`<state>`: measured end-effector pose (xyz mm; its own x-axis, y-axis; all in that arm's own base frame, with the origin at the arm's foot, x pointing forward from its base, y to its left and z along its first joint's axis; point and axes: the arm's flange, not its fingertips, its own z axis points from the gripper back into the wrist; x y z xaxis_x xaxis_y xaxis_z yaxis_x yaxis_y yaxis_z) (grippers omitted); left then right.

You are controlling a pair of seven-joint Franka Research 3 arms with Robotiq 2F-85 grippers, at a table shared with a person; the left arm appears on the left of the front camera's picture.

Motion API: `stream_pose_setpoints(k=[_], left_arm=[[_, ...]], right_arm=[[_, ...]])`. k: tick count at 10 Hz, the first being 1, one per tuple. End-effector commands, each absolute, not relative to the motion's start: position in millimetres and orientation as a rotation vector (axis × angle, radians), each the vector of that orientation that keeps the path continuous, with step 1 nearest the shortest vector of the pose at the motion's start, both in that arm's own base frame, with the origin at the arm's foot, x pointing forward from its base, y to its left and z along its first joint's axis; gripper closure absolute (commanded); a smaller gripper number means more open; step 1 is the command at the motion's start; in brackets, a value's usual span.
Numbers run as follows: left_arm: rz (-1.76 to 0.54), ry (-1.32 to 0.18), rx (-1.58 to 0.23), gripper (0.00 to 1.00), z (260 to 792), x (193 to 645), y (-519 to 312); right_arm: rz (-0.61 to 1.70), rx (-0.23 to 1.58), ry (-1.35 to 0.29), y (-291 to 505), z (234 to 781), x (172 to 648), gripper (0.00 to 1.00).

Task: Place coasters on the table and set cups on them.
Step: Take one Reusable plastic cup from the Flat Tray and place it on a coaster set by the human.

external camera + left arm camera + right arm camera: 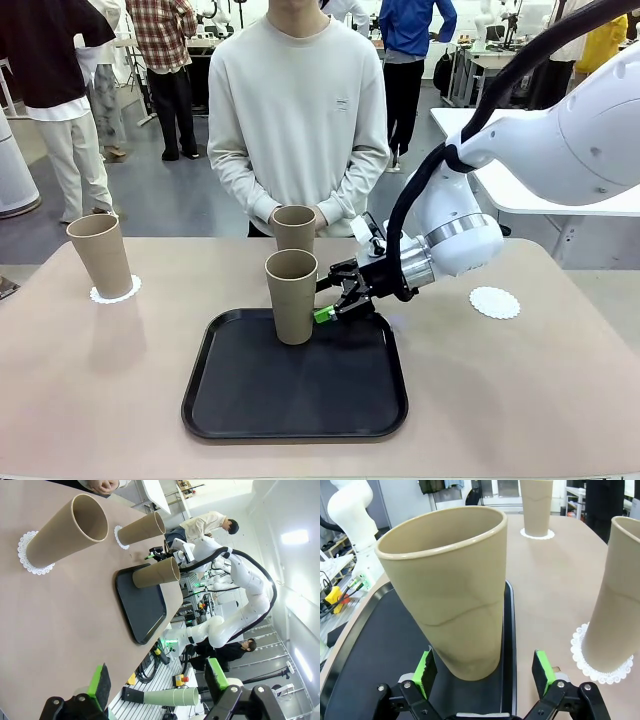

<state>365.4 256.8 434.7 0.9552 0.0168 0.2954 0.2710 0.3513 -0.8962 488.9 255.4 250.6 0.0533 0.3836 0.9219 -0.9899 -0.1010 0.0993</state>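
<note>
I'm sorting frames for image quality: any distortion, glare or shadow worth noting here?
Right wrist view: wide-angle stretch swells the near cup between the open right gripper pads, all sharp. Left wrist view: rolled sideways, a ceiling light flares white at the right, and the left gripper is slightly soft. Front view: even light, soft shadows on the table, dull sheen on the tray.

The left claw hangs above the tabletop with its green-padded fingers spread and nothing between them. One cup stands on a lacy coaster; a second cup stands on another coaster near the person's hand. A third cup stands on the black tray, with the right claw just beside it.
</note>
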Motion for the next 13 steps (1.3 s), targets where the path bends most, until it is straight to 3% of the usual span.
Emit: stream_pose_setpoints(k=[1, 13], left_arm=[[-0.164, -0.278, -1.208, 0.00, 436, 365, 258], [-0.164, -0.278, -1.208, 0.00, 436, 365, 258]], right_arm=[[1.399, 1.046, -0.835, 265, 247, 492, 0.00], [1.466, 1.155, -0.861, 284, 246, 485, 0.00]])
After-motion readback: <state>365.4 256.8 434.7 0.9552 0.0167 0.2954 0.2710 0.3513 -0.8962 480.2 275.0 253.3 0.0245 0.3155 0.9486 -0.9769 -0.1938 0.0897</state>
